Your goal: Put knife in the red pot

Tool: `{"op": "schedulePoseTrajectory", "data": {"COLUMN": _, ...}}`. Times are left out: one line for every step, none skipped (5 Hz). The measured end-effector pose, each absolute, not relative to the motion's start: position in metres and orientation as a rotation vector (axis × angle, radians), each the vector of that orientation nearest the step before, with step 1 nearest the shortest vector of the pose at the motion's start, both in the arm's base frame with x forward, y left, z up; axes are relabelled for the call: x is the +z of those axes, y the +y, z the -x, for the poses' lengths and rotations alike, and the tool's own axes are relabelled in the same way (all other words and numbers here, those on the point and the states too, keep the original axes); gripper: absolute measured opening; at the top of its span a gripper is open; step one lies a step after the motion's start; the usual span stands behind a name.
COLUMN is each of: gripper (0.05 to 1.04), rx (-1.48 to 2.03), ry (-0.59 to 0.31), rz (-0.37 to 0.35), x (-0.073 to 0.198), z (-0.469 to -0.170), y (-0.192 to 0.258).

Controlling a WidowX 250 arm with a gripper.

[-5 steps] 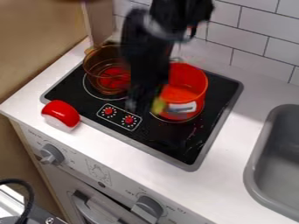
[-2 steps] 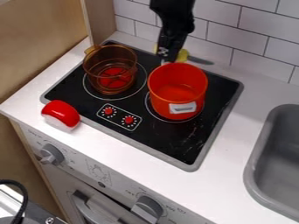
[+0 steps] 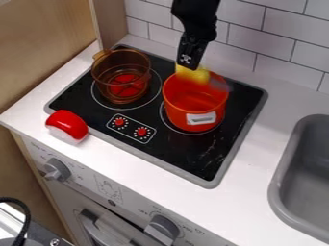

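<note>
1. In the camera view, I have the hand (image 3: 187, 61) hanging over the back rim of the red pot (image 3: 183, 101), near the back edge of the stove (image 3: 193, 156). The knife (image 3: 198, 75) is right below it, yellow handle under the tip of the hand, grey blade slanting out over the rim on the desk's sink side.
2. Same view, state of the hand: I cannot tell whether it has the handle clamped or has let it go; the knife is too smeared just there.
3. Done, as I read it: the knife is up off the desk (image 3: 260, 192) and brought to the right pot. The orange see-through pot (image 3: 120, 72), by the stove's back left corner, is not the target.
4. Left: I can't confirm that any part of the knife is below the rim, so I count the placing as unfinished. It needs to end up inside, resting in the pot, with the hand clear. My worry is the blade catching the rim and tipping the knife out behind the pot.
</note>
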State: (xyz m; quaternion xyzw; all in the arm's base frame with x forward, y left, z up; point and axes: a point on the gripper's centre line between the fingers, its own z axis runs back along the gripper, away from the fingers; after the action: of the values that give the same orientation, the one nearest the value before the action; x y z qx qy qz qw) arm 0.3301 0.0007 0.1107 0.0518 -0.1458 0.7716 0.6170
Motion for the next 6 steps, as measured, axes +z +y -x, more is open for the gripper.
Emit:
{"op": "schedulePoseTrajectory", "data": {"gripper": 0.982, "rx": 1.783, "ry": -0.33, "rz": -0.138, "x": 0.11, "z": -0.327, "y": -0.001}}
{"op": "schedulePoseTrajectory", "data": {"gripper": 0.999, "rx": 1.795, "ry": -0.327, "rz": -0.138, "x": 0.111, "z": -0.326, "y": -0.004}}
{"op": "schedulePoseTrajectory", "data": {"gripper": 0.999, "rx": 1.797, "ry": -0.315, "rz": -0.179, "x": 0.11, "z": -0.32, "y": -0.007}}
{"op": "schedulePoseTrajectory", "data": {"gripper": 0.999, "rx": 1.774, "ry": -0.309, "rz": -0.244, "x": 0.111, "z": -0.311, "y": -0.009}}
{"op": "schedulePoseTrajectory", "data": {"gripper": 0.999, "rx": 1.727, "ry": -0.303, "rz": -0.289, "x": 0.102, "z": -0.296, "y": -0.006}}
{"op": "schedulePoseTrajectory", "data": {"gripper": 0.999, "rx": 1.673, "ry": -0.326, "rz": -0.256, "x": 0.104, "z": -0.278, "y": 0.0}}
